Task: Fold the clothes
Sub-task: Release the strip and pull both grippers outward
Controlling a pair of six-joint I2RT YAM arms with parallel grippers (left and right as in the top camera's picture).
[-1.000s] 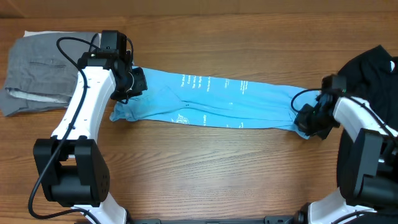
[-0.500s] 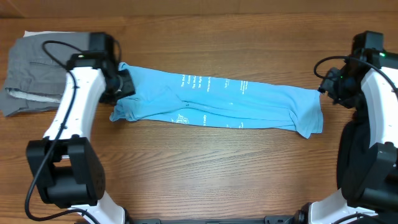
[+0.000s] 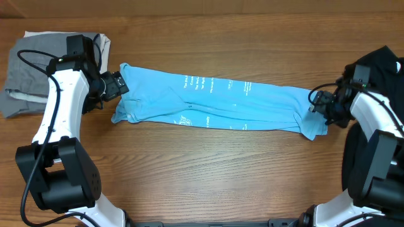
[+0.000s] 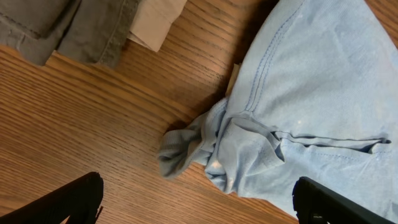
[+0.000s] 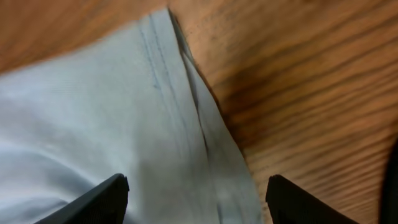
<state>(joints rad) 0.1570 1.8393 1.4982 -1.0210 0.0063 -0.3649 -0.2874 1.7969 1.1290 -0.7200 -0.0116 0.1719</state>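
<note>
Folded grey trousers (image 3: 28, 69) lie on wooden table (image 3: 202, 170).

The wooden table (image 3: 208, 170) filled nearly the whole overhead view, a medium-brown surface with darker grain running lengthwise, left to right. Along the far edge ran a narrow, paler tan strip (image 3: 189, 5); what it was could not be told. At the far left corner lay folded grey trousers (image 3: 31, 69) with a cream-white layer (image 3: 103, 43) showing at their edge. At the far right, a black cloth (image 3: 379, 66) lay heaped at the frame's border. Light fell evenly from above, leaving only short, soft shadows on the wood. In the wrist views the same grain showed closer, a warm orange-brown, blurred in the right one.
</note>
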